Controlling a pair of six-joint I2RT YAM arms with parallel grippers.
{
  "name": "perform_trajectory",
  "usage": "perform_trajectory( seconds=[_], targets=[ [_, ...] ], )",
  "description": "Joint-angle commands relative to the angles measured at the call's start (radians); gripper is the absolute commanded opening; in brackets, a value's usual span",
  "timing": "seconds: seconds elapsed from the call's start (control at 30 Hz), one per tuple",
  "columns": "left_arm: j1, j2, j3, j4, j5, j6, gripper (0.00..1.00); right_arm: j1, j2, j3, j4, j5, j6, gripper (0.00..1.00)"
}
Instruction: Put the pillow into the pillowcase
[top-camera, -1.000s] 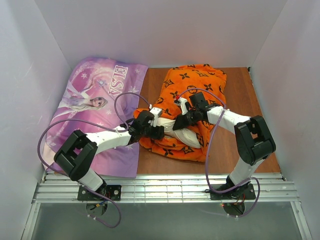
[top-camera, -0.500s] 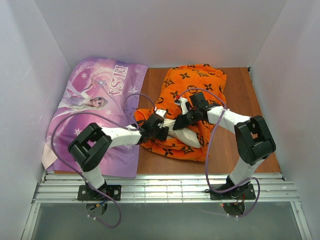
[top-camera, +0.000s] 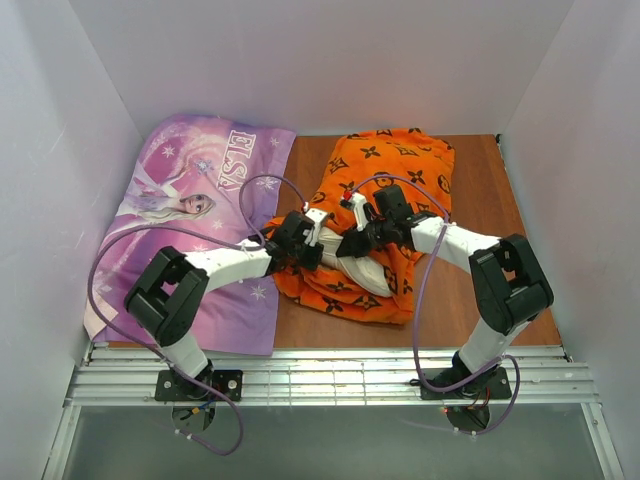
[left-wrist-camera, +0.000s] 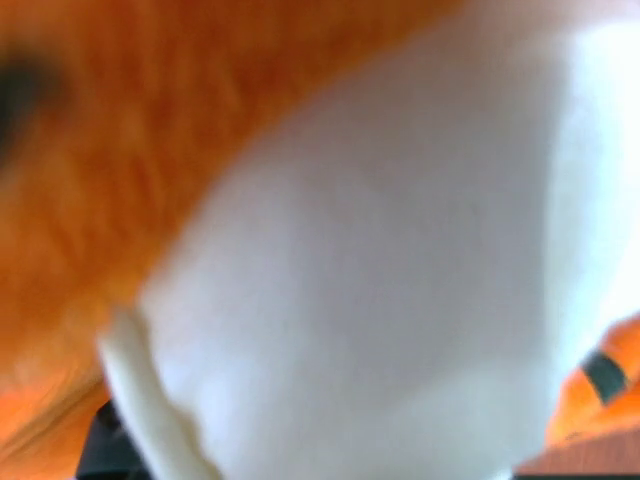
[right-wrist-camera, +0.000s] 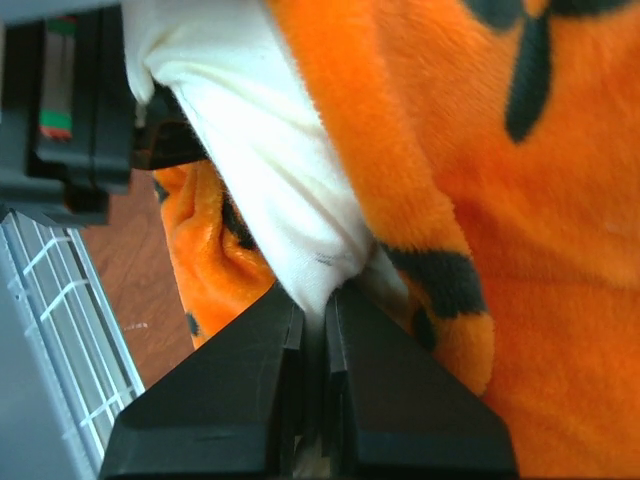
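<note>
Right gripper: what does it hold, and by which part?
The right gripper pinches the pillow by a fold of white fabric beside the pillowcase edge.

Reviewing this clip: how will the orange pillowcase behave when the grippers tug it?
Probably floppy: the pillowcase lies bunched and folded, so it should drape, not hold shape. Its plush pile likely grips the pillow, dragging rather than sliding.

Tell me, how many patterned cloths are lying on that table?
2. The purple ELSA fabric lies flat at the left. The orange pillowcase sits bunched right of it, with the white pillow showing at its near end. More could be hidden underneath.
</note>
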Motion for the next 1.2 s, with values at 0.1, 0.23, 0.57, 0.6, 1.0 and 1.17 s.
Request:
perform_trajectory(
  seconds=[0.1,0.23,0.57,0.6,1.0,1.17],
  targets=[
    [0.233,-0.343,0.031,-0.164,-0.095,0.165,0.0,-0.053,0.041,-0.1,-0.196,0.241,-0.081,0.01],
    [0.306,-0.397,0.071,-0.207,-0.07,0.186,0.0,-0.063,0.043,-0.131,-0.203,0.279,-0.115,0.01],
    [0.319,-0.37,-0.115,-0.149,0.167,0.167,0.0,-0.105,0.041,-0.064,-0.202,0.166,-0.036,0.01],
    [0.305,-0.354,-0.139,-0.135,0.159,0.153,0.04,-0.106,0.043,-0.05,-0.197,0.149,-0.019,0.01],
    [0.216,-0.121,-0.155,-0.066,-0.036,0.087,0.48,-0.102,0.041,0.041,-0.182,0.012,0.124,0.01],
    [0.216,-0.112,-0.141,-0.089,-0.119,0.108,0.05,-0.102,0.032,0.015,-0.182,0.121,0.078,0.01]
  ],
)
